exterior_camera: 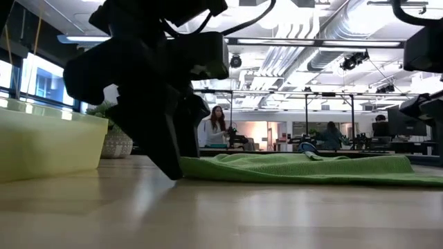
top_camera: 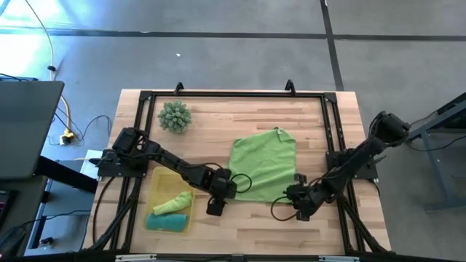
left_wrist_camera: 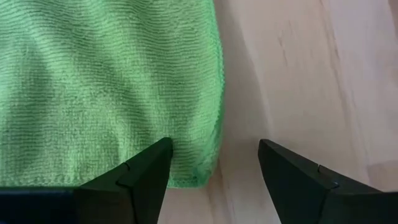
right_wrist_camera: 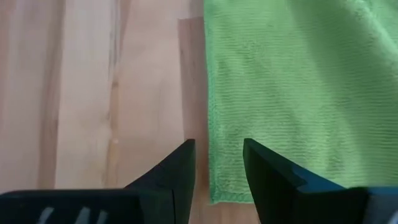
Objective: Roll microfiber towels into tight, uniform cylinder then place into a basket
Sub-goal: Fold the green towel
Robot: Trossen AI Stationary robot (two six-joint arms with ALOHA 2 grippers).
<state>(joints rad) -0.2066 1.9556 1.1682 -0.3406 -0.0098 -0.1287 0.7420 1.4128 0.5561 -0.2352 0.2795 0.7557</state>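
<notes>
A lime green towel (top_camera: 263,164) lies spread flat on the middle of the wooden table; it also shows in the low view (exterior_camera: 304,168). My left gripper (top_camera: 224,195) is open and low at the towel's near left corner (left_wrist_camera: 199,174). One finger (left_wrist_camera: 146,171) stands over the cloth, the other over bare wood. My right gripper (top_camera: 296,198) is open with a narrow gap at the towel's near right corner (right_wrist_camera: 217,186), its fingers on either side of the side edge. The yellow basket (top_camera: 156,182) at the near left holds a rolled lime towel (top_camera: 173,201) and a teal towel (top_camera: 167,220). My left gripper (exterior_camera: 169,162) points down and reaches the table top right at the towel's near left corner. Whether a finger touches the cloth, I cannot tell.
A pale-green potted plant sits at the far left of the table. A black frame (top_camera: 233,94) runs along the table's edges. Bare wood lies along the near edge in front of the towel (top_camera: 255,225). People show in the room behind the table (exterior_camera: 216,124).
</notes>
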